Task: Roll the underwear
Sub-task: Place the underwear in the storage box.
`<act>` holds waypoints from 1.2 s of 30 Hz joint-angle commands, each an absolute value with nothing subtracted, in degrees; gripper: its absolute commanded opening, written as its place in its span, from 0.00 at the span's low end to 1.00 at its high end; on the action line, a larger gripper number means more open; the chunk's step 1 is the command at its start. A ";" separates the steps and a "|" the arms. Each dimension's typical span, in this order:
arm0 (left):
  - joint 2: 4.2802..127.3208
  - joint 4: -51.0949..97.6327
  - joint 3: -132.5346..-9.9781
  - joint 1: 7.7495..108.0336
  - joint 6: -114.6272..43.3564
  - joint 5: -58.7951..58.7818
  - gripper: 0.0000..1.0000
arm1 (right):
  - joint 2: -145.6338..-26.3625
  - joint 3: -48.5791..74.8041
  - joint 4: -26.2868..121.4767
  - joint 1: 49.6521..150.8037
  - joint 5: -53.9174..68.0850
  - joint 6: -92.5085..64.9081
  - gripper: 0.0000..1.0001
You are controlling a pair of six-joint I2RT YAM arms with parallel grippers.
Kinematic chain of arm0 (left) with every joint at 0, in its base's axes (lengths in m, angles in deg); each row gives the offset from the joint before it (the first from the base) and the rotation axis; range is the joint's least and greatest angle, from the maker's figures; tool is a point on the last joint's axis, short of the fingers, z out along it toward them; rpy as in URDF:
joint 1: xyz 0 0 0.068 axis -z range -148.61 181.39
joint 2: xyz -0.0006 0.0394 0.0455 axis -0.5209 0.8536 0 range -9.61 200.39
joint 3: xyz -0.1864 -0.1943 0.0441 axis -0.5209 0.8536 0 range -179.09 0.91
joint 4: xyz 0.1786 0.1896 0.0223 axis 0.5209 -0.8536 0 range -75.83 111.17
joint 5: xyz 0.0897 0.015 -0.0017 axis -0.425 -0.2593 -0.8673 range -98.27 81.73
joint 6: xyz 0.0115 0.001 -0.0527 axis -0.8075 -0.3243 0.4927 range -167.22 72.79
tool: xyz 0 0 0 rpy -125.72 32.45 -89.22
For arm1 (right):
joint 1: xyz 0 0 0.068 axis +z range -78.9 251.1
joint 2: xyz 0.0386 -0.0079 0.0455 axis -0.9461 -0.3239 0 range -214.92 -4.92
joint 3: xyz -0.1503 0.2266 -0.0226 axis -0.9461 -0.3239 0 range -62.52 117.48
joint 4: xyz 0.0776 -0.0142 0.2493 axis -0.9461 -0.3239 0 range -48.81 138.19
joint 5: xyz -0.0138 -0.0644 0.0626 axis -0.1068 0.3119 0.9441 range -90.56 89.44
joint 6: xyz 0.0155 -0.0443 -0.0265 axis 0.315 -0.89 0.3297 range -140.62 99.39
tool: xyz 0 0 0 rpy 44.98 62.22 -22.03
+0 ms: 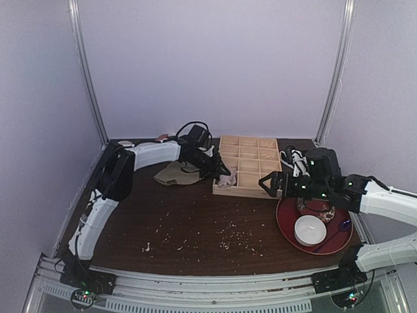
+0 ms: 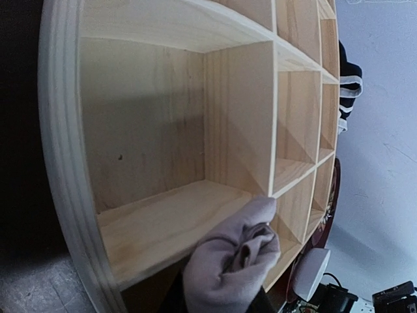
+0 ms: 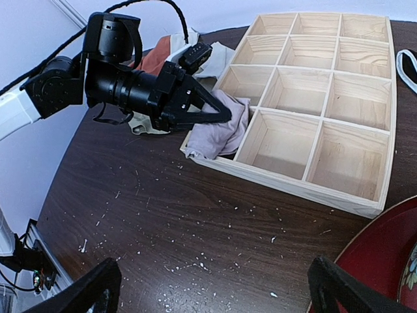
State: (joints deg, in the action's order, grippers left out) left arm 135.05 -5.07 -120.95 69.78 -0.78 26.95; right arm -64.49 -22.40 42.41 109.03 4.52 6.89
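The underwear (image 3: 221, 134) is a bunched mauve-pink wad lying over the near-left corner of the wooden compartment box (image 3: 293, 186), part of it inside the corner cell and part hanging over the rim. My left gripper (image 3: 225, 117) is shut on its top. From the left wrist, the underwear (image 2: 234, 267) covers the fingers, with the box (image 2: 65, 163) filling the view. From above, the left gripper (image 1: 218, 171) holds the underwear (image 1: 227, 180) at the box (image 1: 244, 190). My right gripper (image 1: 268, 184) hovers open over bare table (image 3: 215, 261) in front of the box, holding nothing.
An olive-green cloth (image 1: 174, 173) and an orange-red and white cloth (image 3: 159, 55) lie left of the box, behind the left arm. A red tray (image 1: 287, 225) with a white bowl (image 1: 309, 230) sits under the right arm. A black-and-white cloth (image 1: 294, 158) lies right of the box. Crumbs dot the table.
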 commanded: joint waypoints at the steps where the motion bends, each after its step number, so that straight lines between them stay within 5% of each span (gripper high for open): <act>1: 136.61 -15.82 -123.99 71.19 -3.06 21.58 0.00 | -63.89 -23.31 43.32 108.63 4.09 7.86 1.00; 36: 140.69 -36.66 -134.42 76.26 -2.90 3.41 0.00 | -60.80 -26.92 43.68 108.58 5.01 10.18 1.00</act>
